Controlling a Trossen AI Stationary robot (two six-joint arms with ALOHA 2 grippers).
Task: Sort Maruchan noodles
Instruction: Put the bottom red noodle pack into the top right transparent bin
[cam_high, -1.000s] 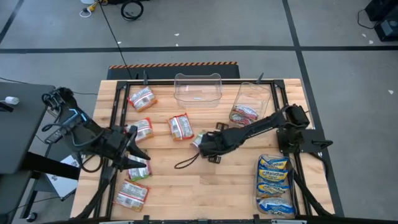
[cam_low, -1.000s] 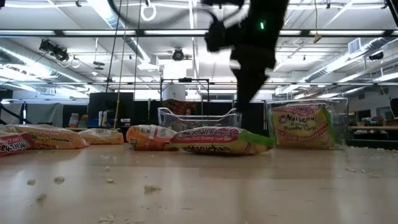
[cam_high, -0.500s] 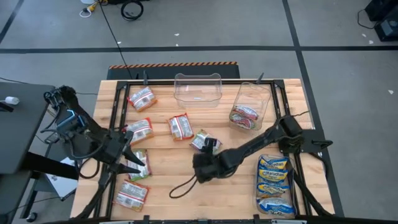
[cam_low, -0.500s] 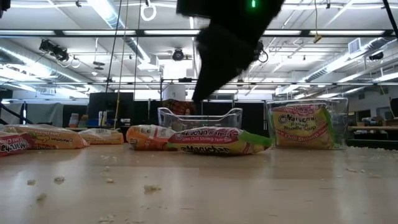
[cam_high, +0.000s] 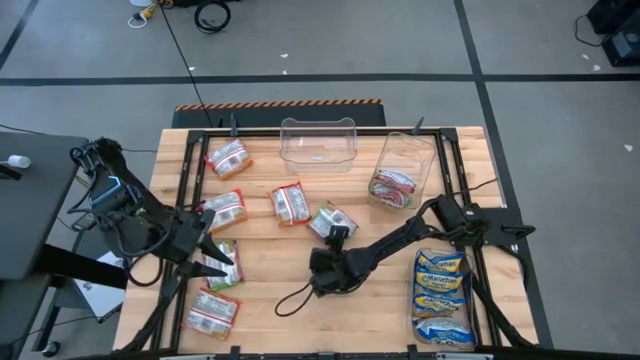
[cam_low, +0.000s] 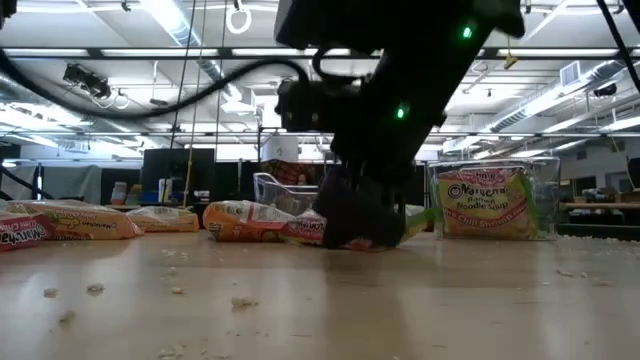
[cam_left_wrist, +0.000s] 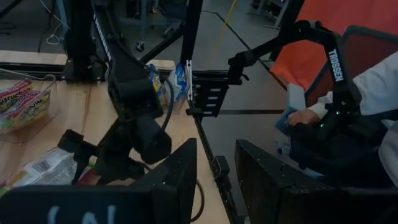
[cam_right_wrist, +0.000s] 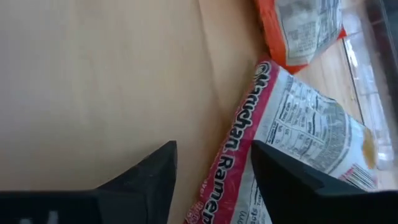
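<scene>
Noodle packets lie flat on the wooden table (cam_high: 380, 300). Red-and-white ones (cam_high: 228, 158) (cam_high: 290, 203) (cam_high: 212, 312) are on the left half, and blue-and-yellow ones (cam_high: 442, 285) are stacked at the right near edge. My right gripper (cam_high: 337, 240) is open and low at the table. It is just on the near side of a green-and-white packet with a red band (cam_high: 333, 220) (cam_right_wrist: 298, 143), whose near edge reaches between the fingers (cam_right_wrist: 214, 168). My left gripper (cam_high: 213, 252) (cam_left_wrist: 214, 180) is partly open, high above the table. My right gripper has its open fingers (cam_right_wrist: 149, 180) standing on either side of the green-and-white packet's near edge (cam_right_wrist: 230, 186). It comes low from the table's right side. The packet lies flat on the table. I cannot tell whether the fingers touch it.
A clear bin (cam_high: 320, 142) stands at the far edge. A second clear bin (cam_high: 405, 165) to its right holds two packets (cam_high: 395, 185). An orange-edged packet (cam_right_wrist: 305, 25) lies beyond the right gripper. A black cable (cam_high: 290, 300) trails on the table, and crumbs (cam_low: 240, 302) dot the near part.
My right gripper has drawn back from above the green-and-white packet toward the near edge and come down to the table in front of it, turning to face the far edge. My left gripper has shifted a little toward the near edge.
</scene>
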